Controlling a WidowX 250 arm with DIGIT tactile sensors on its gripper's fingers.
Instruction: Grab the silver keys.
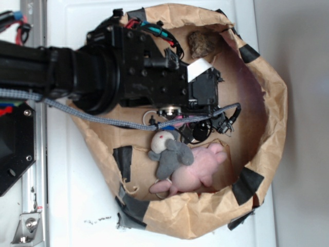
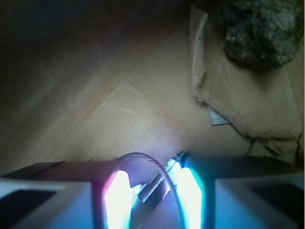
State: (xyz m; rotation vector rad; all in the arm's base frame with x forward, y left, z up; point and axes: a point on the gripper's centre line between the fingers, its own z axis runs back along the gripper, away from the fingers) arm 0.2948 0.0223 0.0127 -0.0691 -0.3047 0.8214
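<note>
Now the gripper (image 2: 153, 200) sits low inside the brown paper bag (image 1: 267, 128), its two glowing fingers (image 2: 117, 200) set either side of the silver keys (image 2: 153, 188); contact isn't clear, so whether they are clenched cannot be told. Keys lie on the bag floor between the fingers, a flat blade running diagonally lower-left to upper-right with a wire ring arching above. Grey plush mouse (image 1: 169, 153) and pink plush (image 1: 200, 167) lie beside the arm, a dark rock (image 1: 203, 43) further off.

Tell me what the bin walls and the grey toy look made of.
The crumpled brown bin wall looks like matte kraft paper: creased, folded, patched with black tape. The grey mouse toy looks like soft plush fabric, fuzzy and dull.
</note>
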